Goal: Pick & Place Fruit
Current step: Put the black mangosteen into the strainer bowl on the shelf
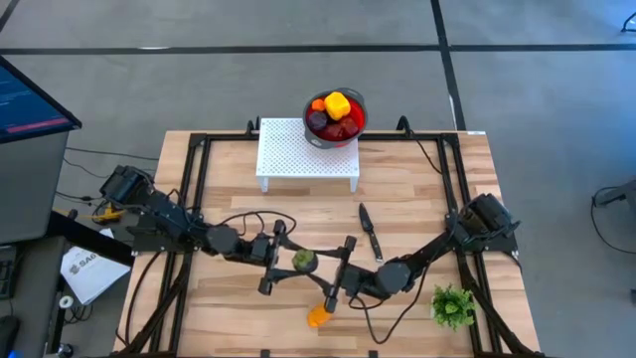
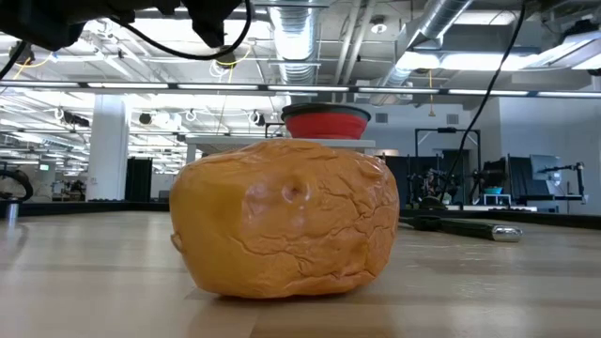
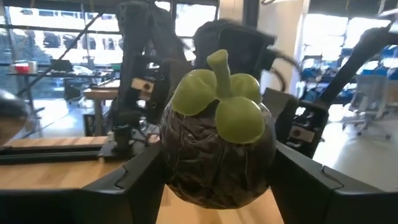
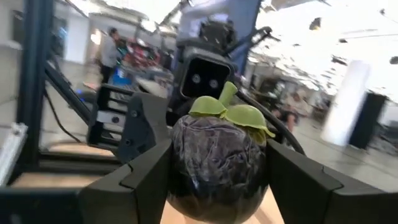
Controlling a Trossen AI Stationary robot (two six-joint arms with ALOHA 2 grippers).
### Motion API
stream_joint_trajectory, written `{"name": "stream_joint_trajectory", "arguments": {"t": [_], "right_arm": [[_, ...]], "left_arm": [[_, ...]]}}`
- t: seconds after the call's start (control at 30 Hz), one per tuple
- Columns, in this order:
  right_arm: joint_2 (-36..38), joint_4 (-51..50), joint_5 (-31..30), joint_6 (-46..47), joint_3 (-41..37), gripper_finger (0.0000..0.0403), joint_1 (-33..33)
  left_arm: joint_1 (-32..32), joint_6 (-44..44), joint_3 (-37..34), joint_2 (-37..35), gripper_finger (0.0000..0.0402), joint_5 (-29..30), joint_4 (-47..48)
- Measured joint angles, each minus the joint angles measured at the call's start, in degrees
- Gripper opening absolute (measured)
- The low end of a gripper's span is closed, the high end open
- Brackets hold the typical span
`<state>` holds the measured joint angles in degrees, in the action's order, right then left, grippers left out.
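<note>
Overhead cam straight down on the whole wooden table (image 1: 248,189), both arms in frame, red bowl (image 1: 336,119) at the far edge. Low cam at tabletop level, basically nose to nose with an orange fruit (image 2: 286,218), that same bowl (image 2: 325,122) poking up behind it. Wrist cams facing each other from opposite sides, both super close on the same dark green-capped fruit (image 3: 217,149) (image 4: 217,165).
</note>
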<state>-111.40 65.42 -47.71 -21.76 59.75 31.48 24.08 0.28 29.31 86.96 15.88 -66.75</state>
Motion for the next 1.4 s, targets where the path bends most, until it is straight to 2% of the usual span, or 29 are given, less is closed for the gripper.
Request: {"name": "stream_joint_trajectory", "arguments": {"t": [0.1, 0.47, 0.6, 0.7, 1.03, 1.4], "right_arm": [[1.4, -4.1, -2.1, 1.4, 0.0, 0.0252, 1.0], [9.1, -27.3, -2.0, 15.0, 0.1, 0.0330, 1.4], [12.8, -34.7, -0.2, 21.9, 0.2, 0.0344, 1.9], [13.9, -40.1, 3.8, 26.2, 0.1, 0.0346, 2.0], [12.6, -43.3, 6.0, 35.2, 0.1, 0.0328, -0.6], [10.8, -37.6, 9.1, 35.5, 0.1, 0.0306, -3.9]], "left_arm": [[-0.2, 0.5, 0.2, 0.0, 0.0238, 0.6, 1.3], [-0.2, 0.6, 0.3, 0.1, 0.0239, 2.8, 5.7], [-0.2, 0.7, -0.2, 0.2, 0.0234, 3.3, 9.1], [-0.2, 0.9, -0.1, 0.1, 0.0233, 3.5, 8.5], [-0.2, 0.8, -0.1, 0.1, 0.0235, 3.7, 9.1], [-0.2, 0.8, -0.1, 0.1, 0.0243, 3.8, 9.3]]}}
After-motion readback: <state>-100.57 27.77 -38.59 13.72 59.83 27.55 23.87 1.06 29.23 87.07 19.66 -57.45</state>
